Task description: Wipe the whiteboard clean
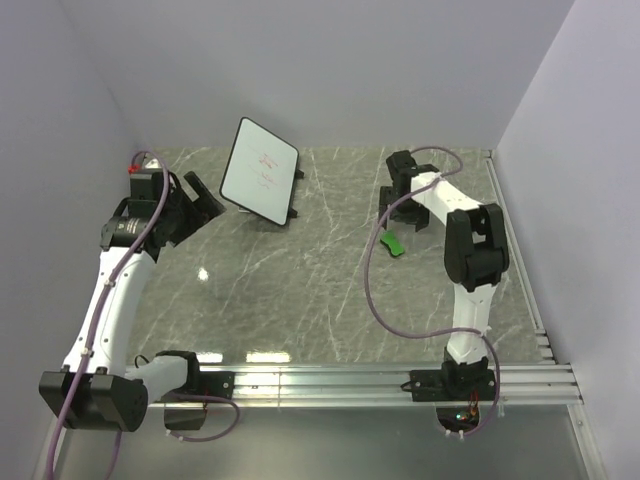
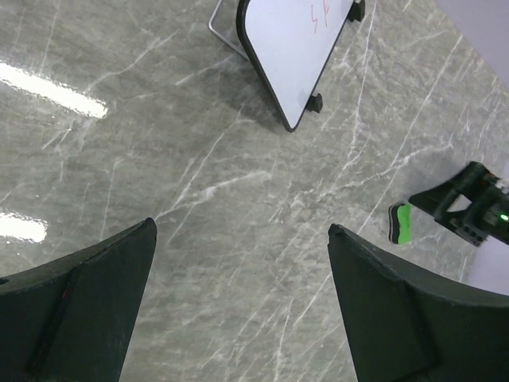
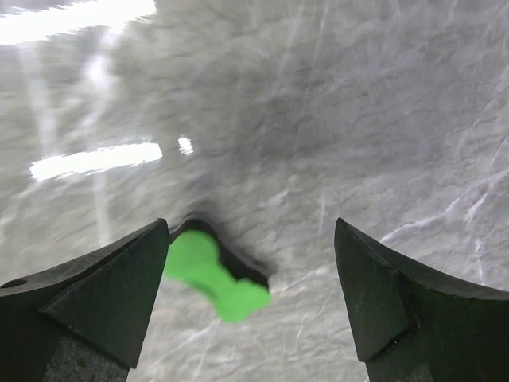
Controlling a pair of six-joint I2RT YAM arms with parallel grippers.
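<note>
- Spanning the scene, the marble desk [image 1: 300, 300] carried everything; no container showed.
- The whiteboard [image 1: 260, 172] stood tilted on its feet near the desk's far edge, left of middle, probably propped so that its faint red marks faced the arms for wiping.
- The left claw [image 2: 242, 231] hung apart and empty, near the board.
- The right claw [image 3: 250, 227] hung apart over the green eraser [image 3: 215, 278] toward the right edge, seemingly lined up to grasp it.
</note>
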